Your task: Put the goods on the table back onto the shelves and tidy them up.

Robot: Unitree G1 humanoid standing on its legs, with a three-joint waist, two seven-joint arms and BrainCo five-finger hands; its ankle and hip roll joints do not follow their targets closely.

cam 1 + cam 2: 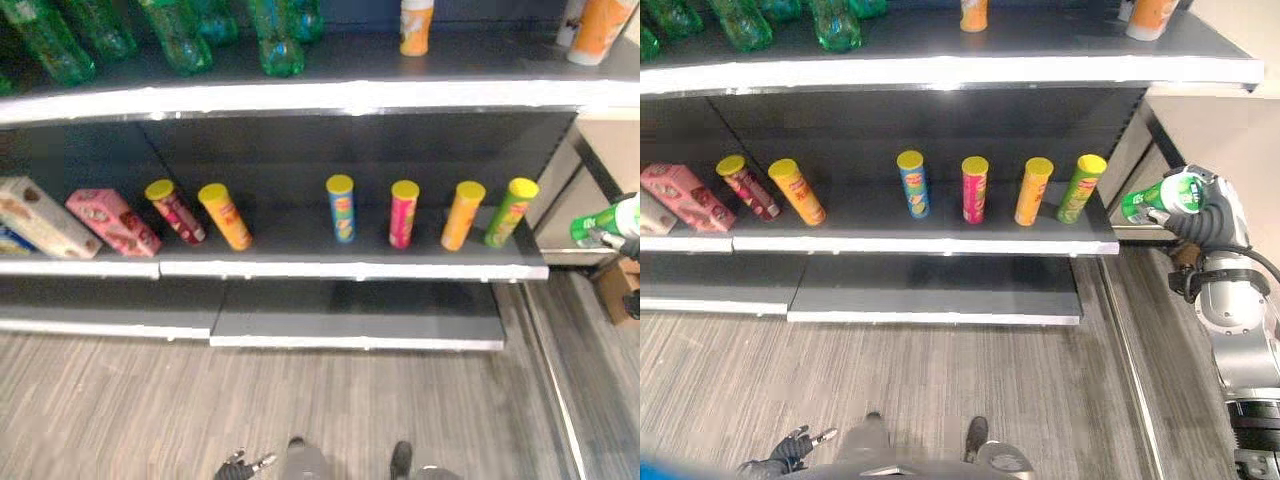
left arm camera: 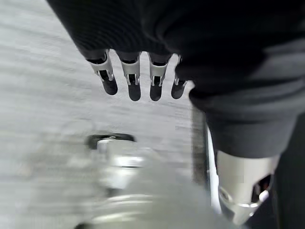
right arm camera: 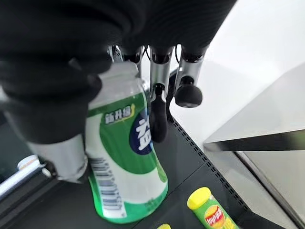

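Observation:
My right hand [image 1: 1202, 212] is shut on a green and white canister [image 1: 1160, 197], held on its side in the air just past the right end of the middle shelf [image 1: 920, 245]. In the right wrist view the fingers [image 3: 157, 112] and thumb curl round the canister [image 3: 126, 157], and a green chip can [image 3: 209, 210] stands on the shelf beyond it. My left hand [image 1: 240, 465] hangs low over the floor with straight fingers [image 2: 133, 81] and holds nothing.
Several yellow-lidded chip cans stand on the middle shelf, from a red one [image 1: 748, 187] to a green one [image 1: 1080, 189]. A pink box [image 1: 685, 197] lies at the left. The top shelf [image 1: 940, 70] holds green bottles [image 1: 740, 20] and orange bottles [image 1: 1152, 17]. The bottom shelf [image 1: 940, 290] is bare.

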